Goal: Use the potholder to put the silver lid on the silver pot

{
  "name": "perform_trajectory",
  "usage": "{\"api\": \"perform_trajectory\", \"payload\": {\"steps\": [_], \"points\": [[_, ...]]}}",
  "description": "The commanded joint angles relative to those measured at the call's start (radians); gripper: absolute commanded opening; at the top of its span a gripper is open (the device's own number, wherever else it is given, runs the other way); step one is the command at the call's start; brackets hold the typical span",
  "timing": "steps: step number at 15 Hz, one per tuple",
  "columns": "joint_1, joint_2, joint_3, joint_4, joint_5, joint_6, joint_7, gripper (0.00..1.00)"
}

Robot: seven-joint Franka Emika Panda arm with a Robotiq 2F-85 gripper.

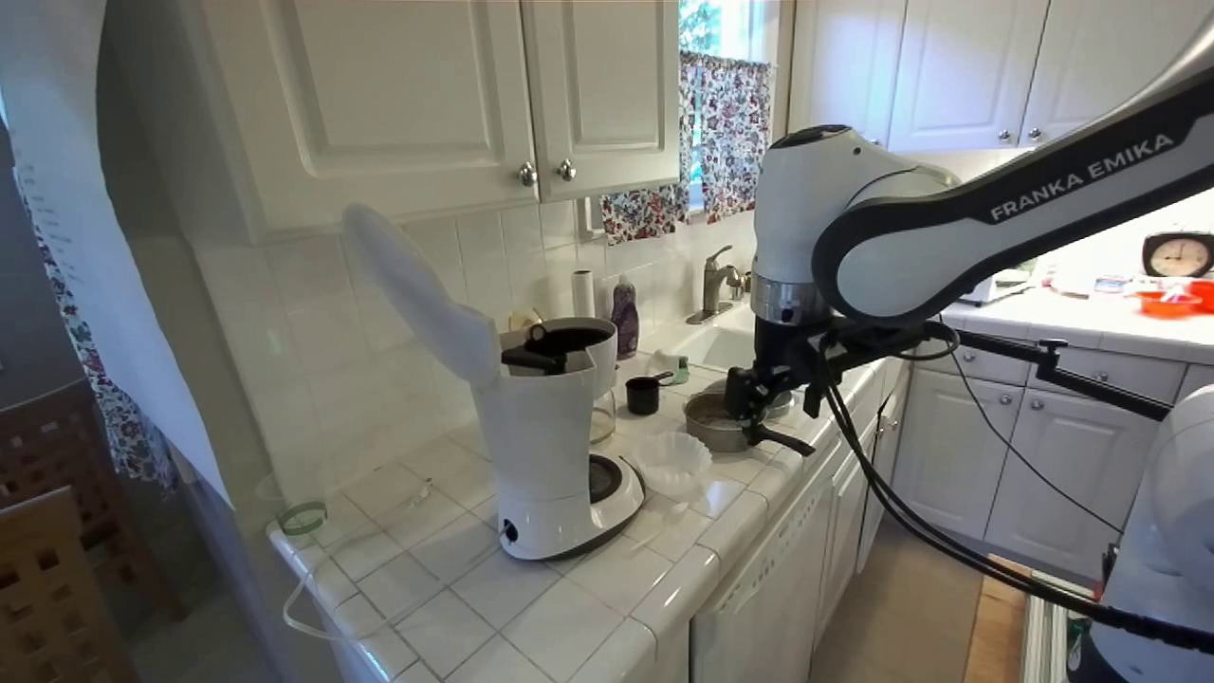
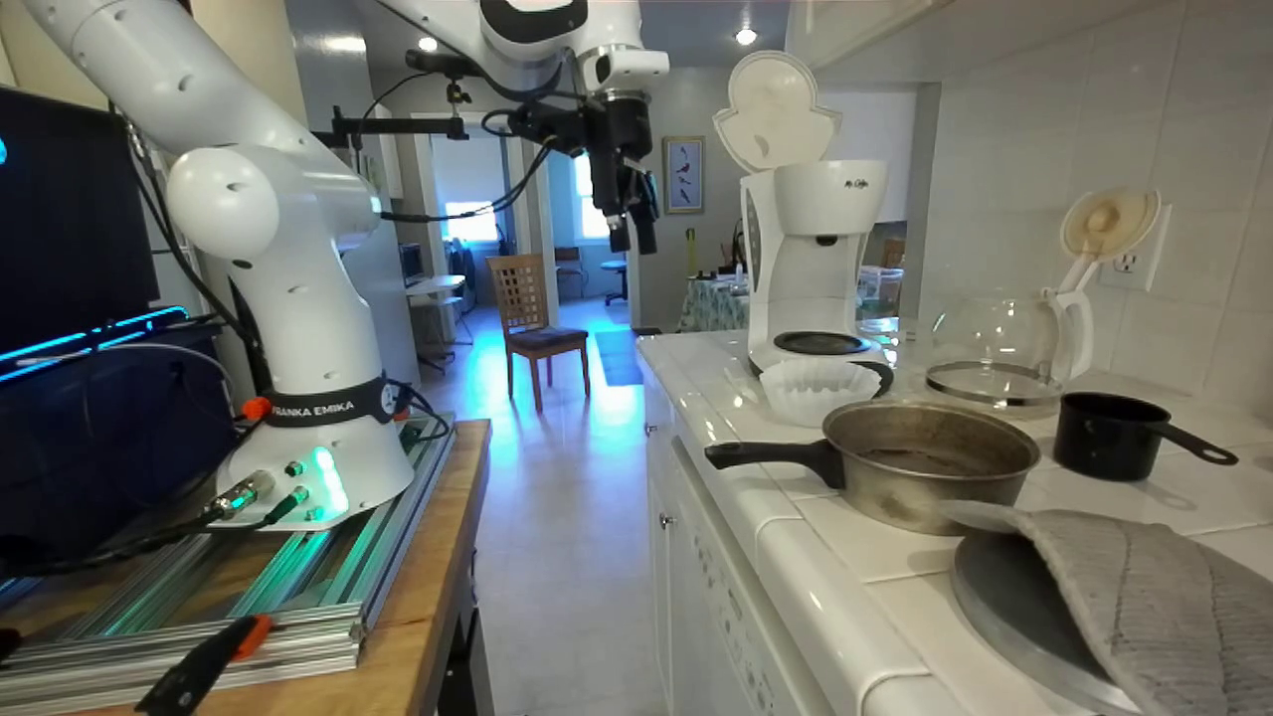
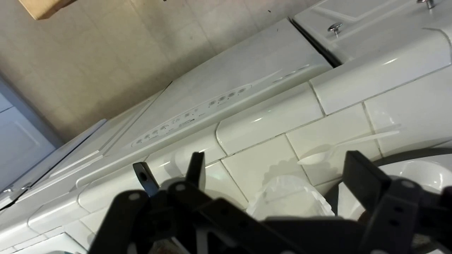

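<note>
I am holding my tool (image 3: 275, 165) wide and empty while, lower than it, the potholder (image 2: 1154, 597) is partly covering the silver lid (image 2: 1019, 607), presumably for padding my grasp.

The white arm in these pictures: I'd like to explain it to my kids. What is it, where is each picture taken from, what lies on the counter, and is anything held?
It is a jointed robot arm ending in a black two-fingered gripper. Two pictures come from cameras standing apart from it; the third comes from a camera on its wrist, looking down past the gripper. On the tiled counter are a silver pot with a dark handle, a silver lid partly covered by a grey potholder, a coffee maker, a white coffee filter, a glass carafe and a black cup. The gripper is open and holds nothing.
</note>
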Motion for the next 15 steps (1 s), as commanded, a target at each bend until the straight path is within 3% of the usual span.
{"api": "perform_trajectory", "payload": {"steps": [1,7,15], "points": [[-0.024,-0.013,-0.063,0.007,0.007,-0.001,-0.024,1.00],[-0.127,0.013,-0.162,0.053,-0.012,-0.005,-0.045,1.00],[-0.231,0.115,-0.248,0.139,-0.069,0.013,-0.185,1.00]]}}
